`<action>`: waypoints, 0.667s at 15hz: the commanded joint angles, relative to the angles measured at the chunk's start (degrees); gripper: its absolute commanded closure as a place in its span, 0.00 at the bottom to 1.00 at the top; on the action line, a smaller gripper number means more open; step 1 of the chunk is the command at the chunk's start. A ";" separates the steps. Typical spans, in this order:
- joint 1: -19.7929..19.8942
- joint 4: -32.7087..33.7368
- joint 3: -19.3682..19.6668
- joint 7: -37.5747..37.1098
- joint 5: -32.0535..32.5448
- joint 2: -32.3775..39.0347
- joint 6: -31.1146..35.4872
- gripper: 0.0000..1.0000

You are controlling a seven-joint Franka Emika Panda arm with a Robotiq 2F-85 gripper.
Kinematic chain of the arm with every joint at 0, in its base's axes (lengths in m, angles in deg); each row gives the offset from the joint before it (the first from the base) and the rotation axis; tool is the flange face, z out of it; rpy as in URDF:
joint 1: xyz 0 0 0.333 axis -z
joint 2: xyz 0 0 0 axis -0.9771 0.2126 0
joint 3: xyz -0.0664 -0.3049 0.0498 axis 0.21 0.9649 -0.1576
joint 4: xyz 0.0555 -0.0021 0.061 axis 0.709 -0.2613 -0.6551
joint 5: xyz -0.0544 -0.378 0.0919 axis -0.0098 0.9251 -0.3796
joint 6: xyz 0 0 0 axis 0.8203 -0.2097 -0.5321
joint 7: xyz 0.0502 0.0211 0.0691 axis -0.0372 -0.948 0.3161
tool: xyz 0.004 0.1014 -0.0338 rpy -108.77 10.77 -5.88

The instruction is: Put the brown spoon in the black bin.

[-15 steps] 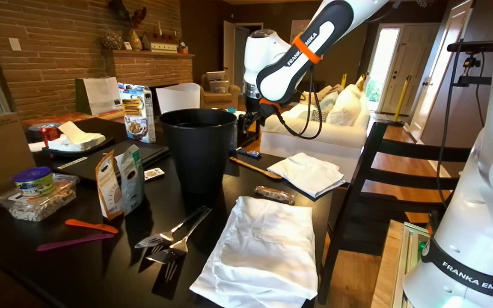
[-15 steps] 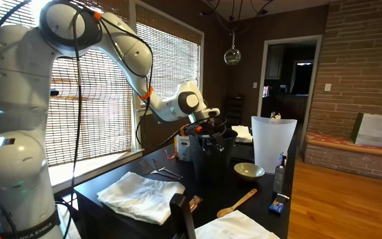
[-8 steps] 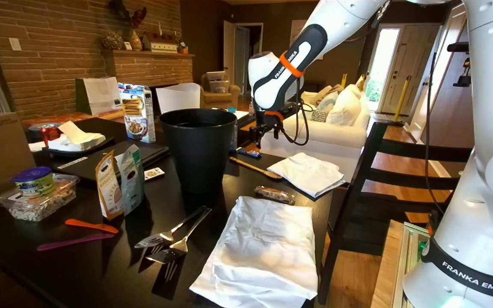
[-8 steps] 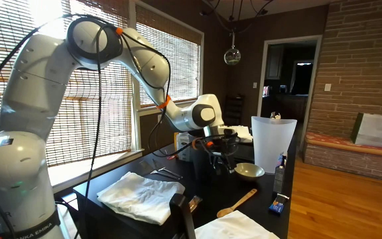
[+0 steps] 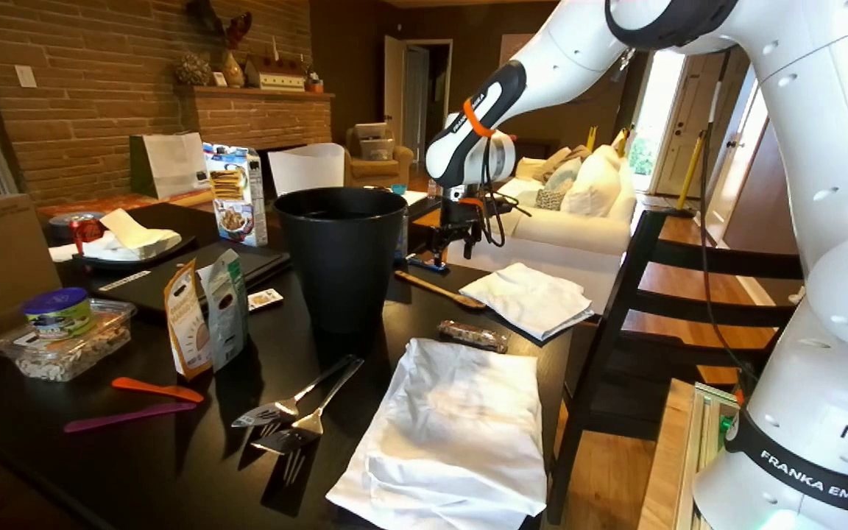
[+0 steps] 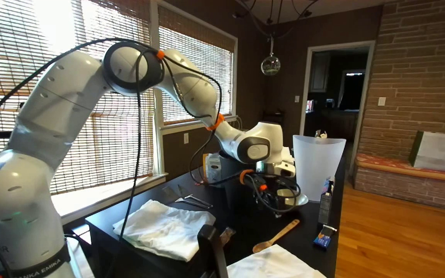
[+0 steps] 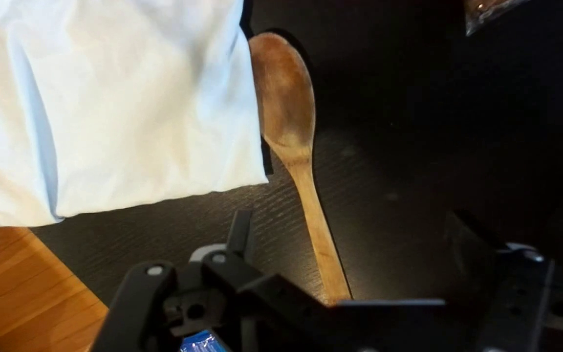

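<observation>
The brown spoon [image 5: 439,288] is a wooden spoon lying flat on the dark table, its bowl end against a white cloth. It also shows in an exterior view [image 6: 280,235] and in the wrist view [image 7: 316,220]. My gripper [image 7: 353,230] is open and empty above the spoon's handle end, which lies between the fingers in the wrist view, nearer the left one. The gripper also shows in an exterior view [image 5: 453,254], beside the tall black bin [image 5: 339,258] and lower than its rim. The bin stands upright; its inside bottom is hidden.
White cloths [image 5: 527,298] [image 5: 453,427] lie on the table. A wrapped bar [image 5: 472,335], a blue packet [image 6: 323,240] and a metal bowl [image 6: 301,199] are near the spoon. Metal utensils [image 5: 313,419] and snack pouches [image 5: 225,309] stand or lie around the bin. A chair [image 5: 634,294] is close to the table.
My gripper has moved from beside the bin's rim down and away from the bin, toward the spoon's handle end. The spoon and bin have not moved.
</observation>
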 commanded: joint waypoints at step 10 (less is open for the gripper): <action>4.90 10.33 -3.54 9.19 -5.40 12.73 1.78 0.00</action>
